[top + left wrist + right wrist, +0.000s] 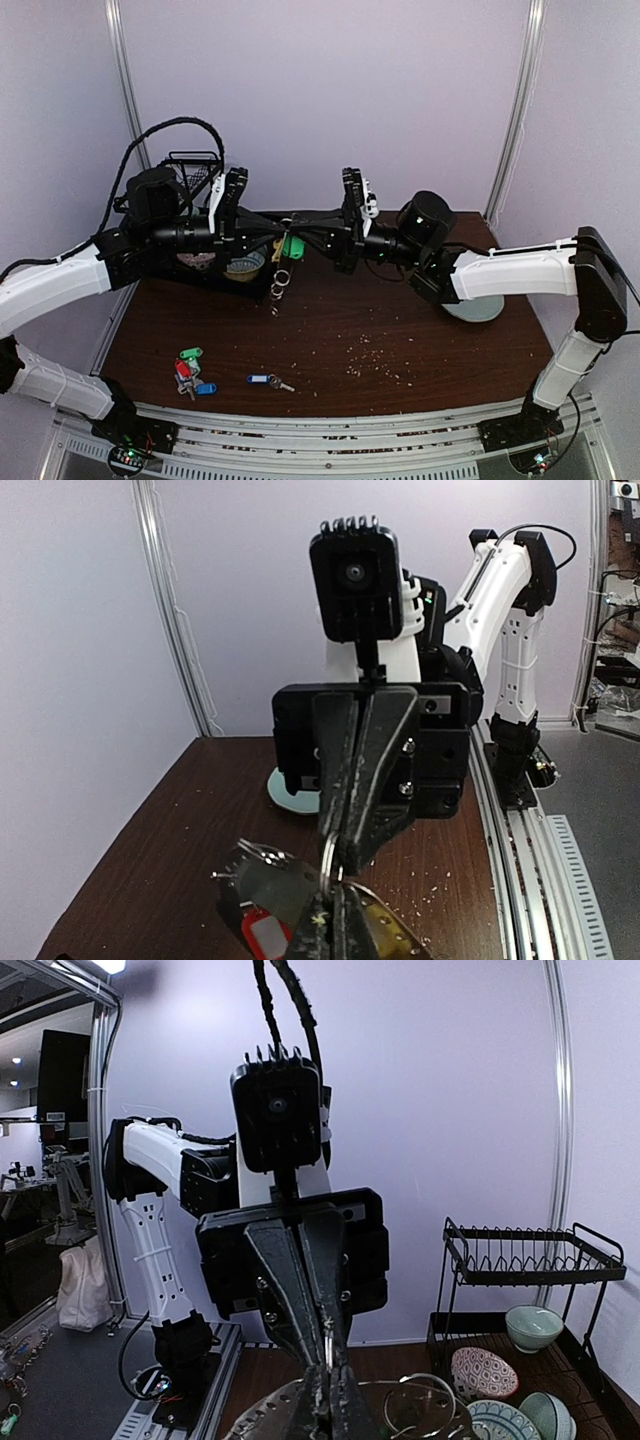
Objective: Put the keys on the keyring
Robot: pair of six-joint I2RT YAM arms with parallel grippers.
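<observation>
The two arms meet tip to tip above the far middle of the dark brown wooden worktop [400, 340]. The left gripper [275, 240] is fully closed, and so is the right gripper [300, 243] facing it. In both wrist views the closed tips pinch a small wire ring [328, 865] from opposite sides.

That ring belongs to the flat silver-grey metal keyring [279, 285], which hangs in the air just below the gripper tips, well above the worktop. A green plastic tag [292, 247] sits right at the pinch point. In the left wrist view a red tag [265, 930] also dangles from the bundle.

Four keys lie loose on the near left of the worktop. The green-tagged key [190, 354], the red-tagged key [183, 368] and a blue-tagged key [205, 388] are bunched together. A second blue-tagged key [266, 380] lies just to their right.

A black wire dish rack [195, 170] holding bowls stands at the far left. A pale green round plate [485, 310] lies under the right arm.
</observation>
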